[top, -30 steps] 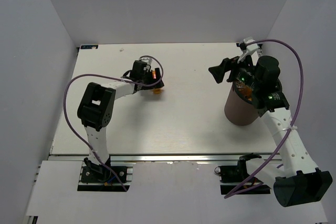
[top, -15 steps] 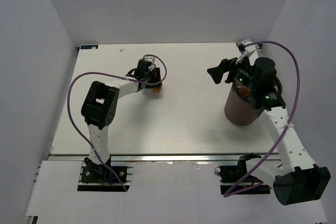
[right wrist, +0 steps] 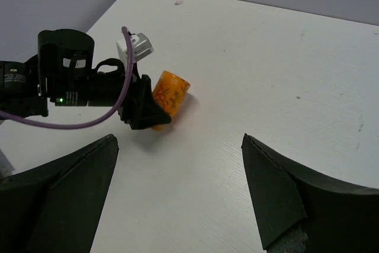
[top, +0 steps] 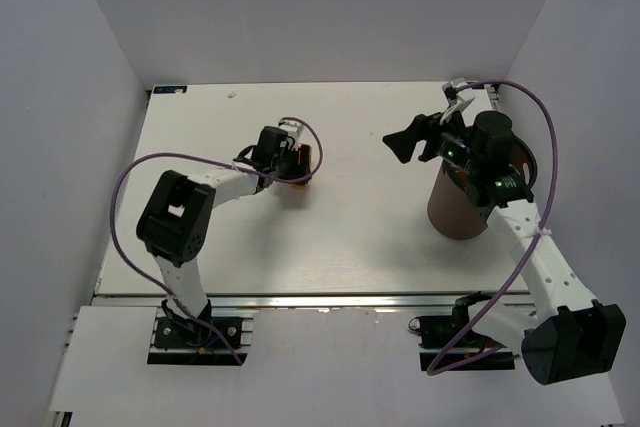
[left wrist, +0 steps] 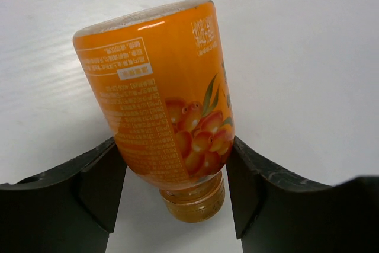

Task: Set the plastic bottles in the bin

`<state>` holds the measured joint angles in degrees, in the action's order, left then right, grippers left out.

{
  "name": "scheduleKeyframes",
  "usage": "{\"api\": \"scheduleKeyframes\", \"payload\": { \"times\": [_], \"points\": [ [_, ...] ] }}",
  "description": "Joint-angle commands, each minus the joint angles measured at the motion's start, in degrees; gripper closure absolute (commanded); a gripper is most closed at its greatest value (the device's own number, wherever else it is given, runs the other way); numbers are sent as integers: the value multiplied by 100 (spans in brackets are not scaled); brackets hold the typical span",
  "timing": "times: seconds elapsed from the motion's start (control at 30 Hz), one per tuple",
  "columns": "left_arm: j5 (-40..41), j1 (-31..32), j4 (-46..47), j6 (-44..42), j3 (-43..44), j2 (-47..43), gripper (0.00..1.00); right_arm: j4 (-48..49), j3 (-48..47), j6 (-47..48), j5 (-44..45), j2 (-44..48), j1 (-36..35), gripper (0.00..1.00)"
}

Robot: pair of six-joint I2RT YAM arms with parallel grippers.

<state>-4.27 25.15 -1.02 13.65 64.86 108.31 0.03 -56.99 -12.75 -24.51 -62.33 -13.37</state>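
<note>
Gripping an orange bottle just above its cap, the left gripper has a finger pressed to each side of it, left of centre on the counter. Whether the bottle is lifted clear, I cannot tell. The step in hand looks like the pickup. Next, the bottle needs raising and carrying rightward to the bin, then releasing above its rim. The right gripper hangs wide open and empty beside the bin's top, possibly in the path.

L gripper clamped, R gripper wide open, raised.
</note>
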Motion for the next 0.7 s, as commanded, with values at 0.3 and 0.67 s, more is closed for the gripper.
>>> {"api": "scheduleKeyframes", "payload": {
  "times": [0.3,0.67],
  "points": [
    [-2392,614,1780,-715,-1748,-2813,83,796,276,-746,-722,-236,-368,11],
    [-2816,684,2026,-583,-2091,-3483,84,946,320,-377,-1171,-570,-1492,11]
  ]
}}
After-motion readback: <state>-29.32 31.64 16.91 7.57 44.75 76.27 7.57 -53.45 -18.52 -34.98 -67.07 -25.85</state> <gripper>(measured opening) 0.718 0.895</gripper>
